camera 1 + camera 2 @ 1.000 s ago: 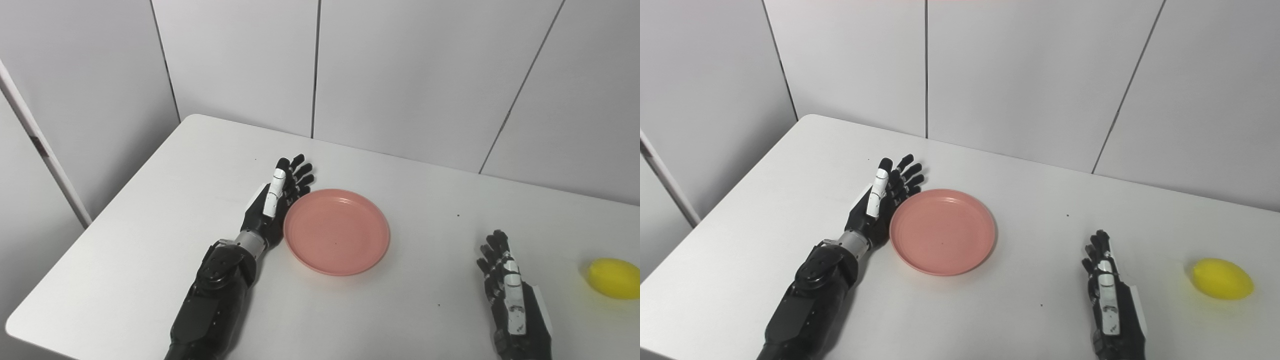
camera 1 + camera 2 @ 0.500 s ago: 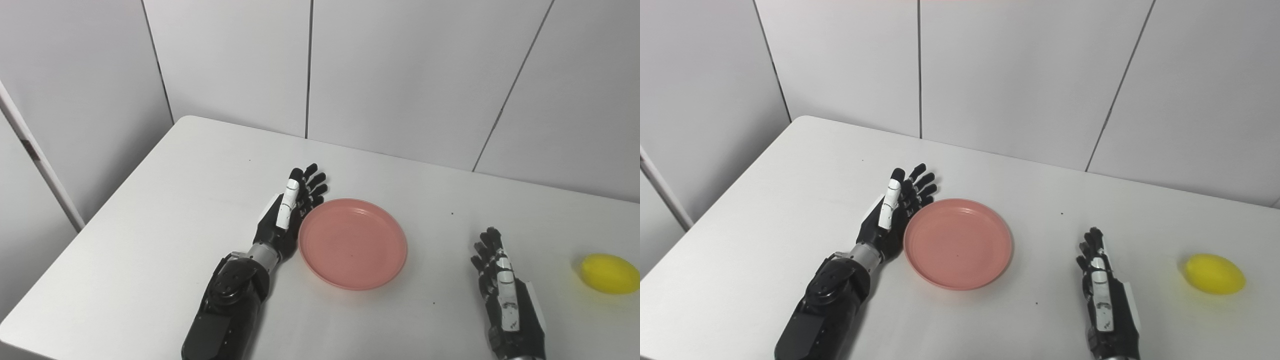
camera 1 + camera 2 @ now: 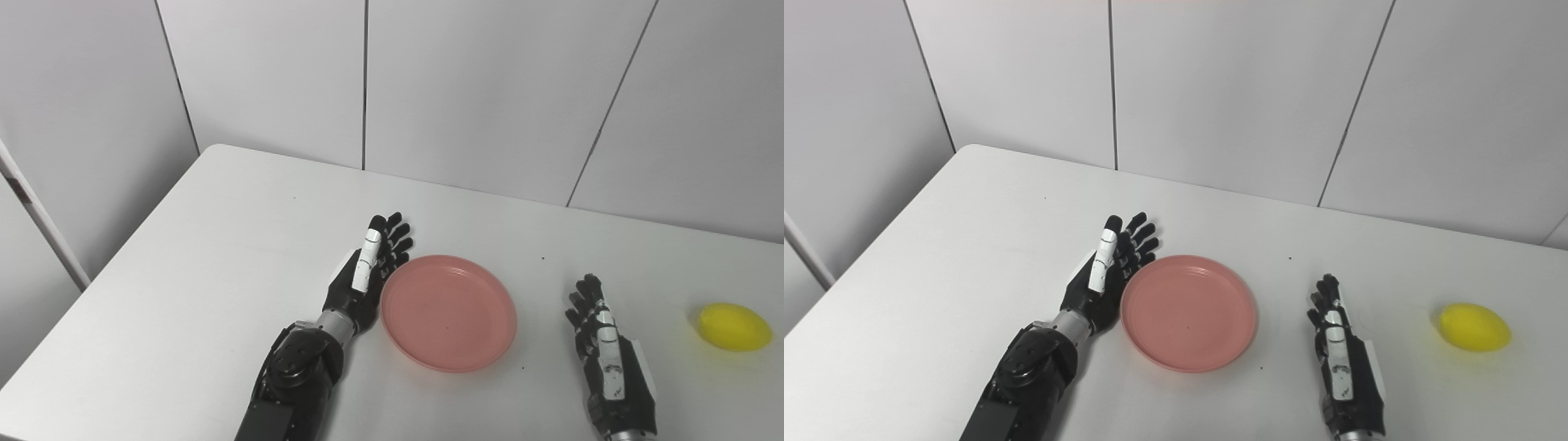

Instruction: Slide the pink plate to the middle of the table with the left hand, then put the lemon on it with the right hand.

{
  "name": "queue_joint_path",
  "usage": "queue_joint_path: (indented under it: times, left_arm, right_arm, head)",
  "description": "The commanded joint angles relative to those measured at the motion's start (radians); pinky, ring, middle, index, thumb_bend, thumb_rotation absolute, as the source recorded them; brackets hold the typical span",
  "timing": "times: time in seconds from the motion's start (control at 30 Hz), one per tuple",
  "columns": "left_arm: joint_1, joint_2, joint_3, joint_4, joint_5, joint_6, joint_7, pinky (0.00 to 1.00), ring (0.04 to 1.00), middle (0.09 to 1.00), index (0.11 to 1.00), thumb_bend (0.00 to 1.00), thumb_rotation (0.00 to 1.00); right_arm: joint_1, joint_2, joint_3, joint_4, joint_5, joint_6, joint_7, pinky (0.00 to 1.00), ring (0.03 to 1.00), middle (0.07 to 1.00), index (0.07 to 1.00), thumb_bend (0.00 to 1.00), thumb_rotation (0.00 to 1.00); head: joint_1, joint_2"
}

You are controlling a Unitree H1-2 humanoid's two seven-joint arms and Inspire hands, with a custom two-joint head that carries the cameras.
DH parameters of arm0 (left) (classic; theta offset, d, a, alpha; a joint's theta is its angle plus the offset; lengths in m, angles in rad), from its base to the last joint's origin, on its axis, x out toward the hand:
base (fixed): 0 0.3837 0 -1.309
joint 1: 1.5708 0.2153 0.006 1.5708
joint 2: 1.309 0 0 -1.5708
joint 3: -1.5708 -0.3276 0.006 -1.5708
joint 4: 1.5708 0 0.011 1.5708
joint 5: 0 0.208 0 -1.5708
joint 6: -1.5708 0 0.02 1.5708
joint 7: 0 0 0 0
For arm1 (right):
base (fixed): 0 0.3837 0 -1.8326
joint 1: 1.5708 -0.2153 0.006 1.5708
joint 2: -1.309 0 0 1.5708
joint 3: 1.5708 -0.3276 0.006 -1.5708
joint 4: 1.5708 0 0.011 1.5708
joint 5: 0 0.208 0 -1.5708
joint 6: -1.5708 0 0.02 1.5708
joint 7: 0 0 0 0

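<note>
The pink plate [image 3: 448, 312] lies flat on the white table [image 3: 202, 263], near its middle. My left hand [image 3: 367, 272] is open, fingers straight and pointing away from me, standing on its edge with the palm against the plate's left rim. My right hand [image 3: 603, 349] is open and empty, on the table to the right of the plate, a gap apart from it. The yellow lemon [image 3: 735, 326] lies on the table at the far right, well clear of my right hand. The same layout shows in the right eye view, with the plate [image 3: 1188, 312] and lemon [image 3: 1474, 327].
Grey wall panels [image 3: 465, 92] stand right behind the table's far edge. The table's left edge [image 3: 116, 257] runs diagonally on the left, with a white post [image 3: 37, 214] beyond it. A few small dark specks [image 3: 542, 258] mark the tabletop.
The camera has shifted. Against the table's marks, my left hand and the plate have slid to the right together. The right hand and the lemon have stayed in place.
</note>
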Motion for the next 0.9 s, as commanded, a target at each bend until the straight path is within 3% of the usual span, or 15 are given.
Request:
queue_joint_path:
  times: [0.0,0.47,0.87]
  left_arm:
    - [-0.012,-0.017,-0.021,-0.024,0.006,0.011,-0.008,1.00,0.983,0.993,0.992,0.73,1.00]
    - [-0.013,-0.020,-0.032,-0.023,0.007,0.008,-0.007,1.00,0.993,1.000,1.000,0.74,1.00]
    - [-0.005,0.015,-0.009,-0.027,0.007,-0.015,-0.013,1.00,0.997,1.000,1.000,0.74,1.00]
  right_arm:
    - [0.014,0.018,0.008,0.012,0.006,-0.019,0.001,1.00,1.000,1.000,1.000,0.67,1.00]
    - [0.010,0.025,0.007,0.007,0.000,-0.017,-0.001,1.00,1.000,1.000,1.000,0.66,1.00]
    - [0.010,0.031,0.007,0.007,-0.001,-0.021,-0.004,1.00,1.000,1.000,1.000,0.66,1.00]
  head:
    - [0.001,0.000]
    - [-0.017,0.010]
    - [-0.033,0.011]
